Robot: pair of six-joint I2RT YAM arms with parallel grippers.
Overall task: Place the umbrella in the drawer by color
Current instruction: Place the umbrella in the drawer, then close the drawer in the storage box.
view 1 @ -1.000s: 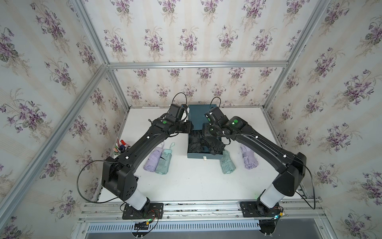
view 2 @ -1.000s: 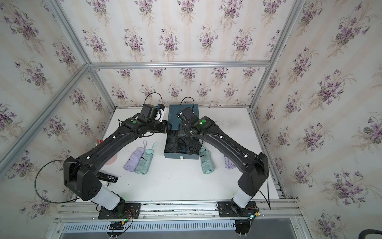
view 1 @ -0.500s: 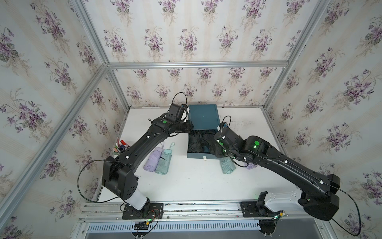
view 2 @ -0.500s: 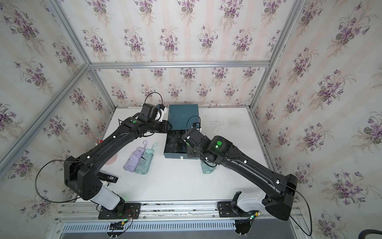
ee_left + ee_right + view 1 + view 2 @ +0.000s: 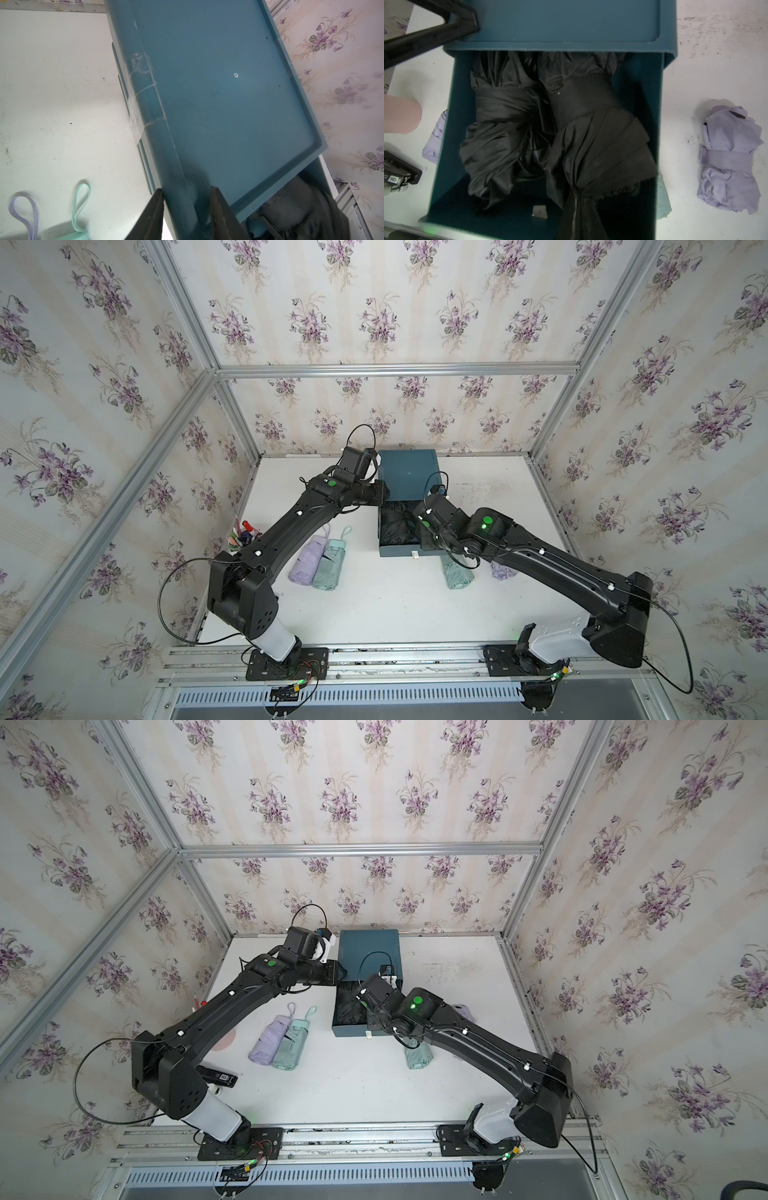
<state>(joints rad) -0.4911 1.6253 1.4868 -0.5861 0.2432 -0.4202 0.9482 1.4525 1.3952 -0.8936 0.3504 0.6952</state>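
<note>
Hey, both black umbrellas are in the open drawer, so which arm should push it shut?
Right, probably. The right end effector hangs shut directly over the open drawer, near its front. The left end effector is clamped on the cabinet corner, bracing it, and is best left there.

Open teal drawer, black umbrellas inside
</note>
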